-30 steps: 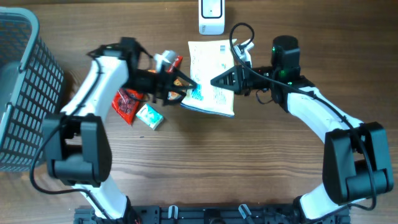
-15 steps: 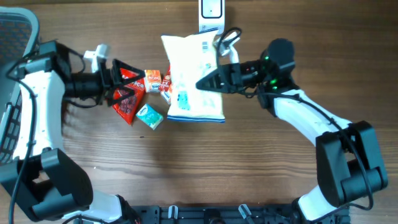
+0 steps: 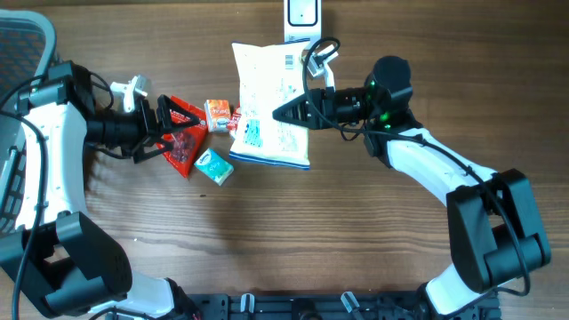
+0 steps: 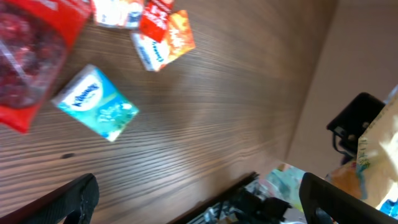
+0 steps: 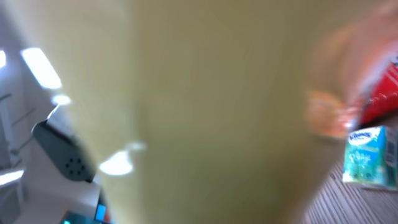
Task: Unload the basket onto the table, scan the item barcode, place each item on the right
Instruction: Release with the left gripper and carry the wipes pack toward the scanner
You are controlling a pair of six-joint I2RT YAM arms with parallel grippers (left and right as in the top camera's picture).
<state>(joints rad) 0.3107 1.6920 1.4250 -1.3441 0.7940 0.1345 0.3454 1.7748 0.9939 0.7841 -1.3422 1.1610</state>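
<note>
The item is a white snack bag [image 3: 267, 102] with blue print, its barcode [image 3: 289, 60] near the top edge. My right gripper [image 3: 277, 114] is shut on the bag's right side and holds it just below the white scanner [image 3: 302, 18]. In the right wrist view the bag [image 5: 205, 106] fills the frame as a pale blur and hides the fingers. My left gripper [image 3: 197, 132] stands open to the left, over the red packet [image 3: 182, 153], with nothing between its fingers [image 4: 74, 199]. The bag's edge [image 4: 382, 146] shows at the far right of the left wrist view.
Left of the bag lie a red packet [image 4: 25, 56], a teal tissue pack [image 3: 213, 166] [image 4: 96, 102] [image 5: 367, 155] and a small orange-red box [image 3: 218, 114] [image 4: 165, 37]. A dark mesh basket [image 3: 27, 133] stands at the left edge.
My left gripper let go of the bag, opened wide and drew back to the left. The right gripper carried the bag up and left toward the scanner.
</note>
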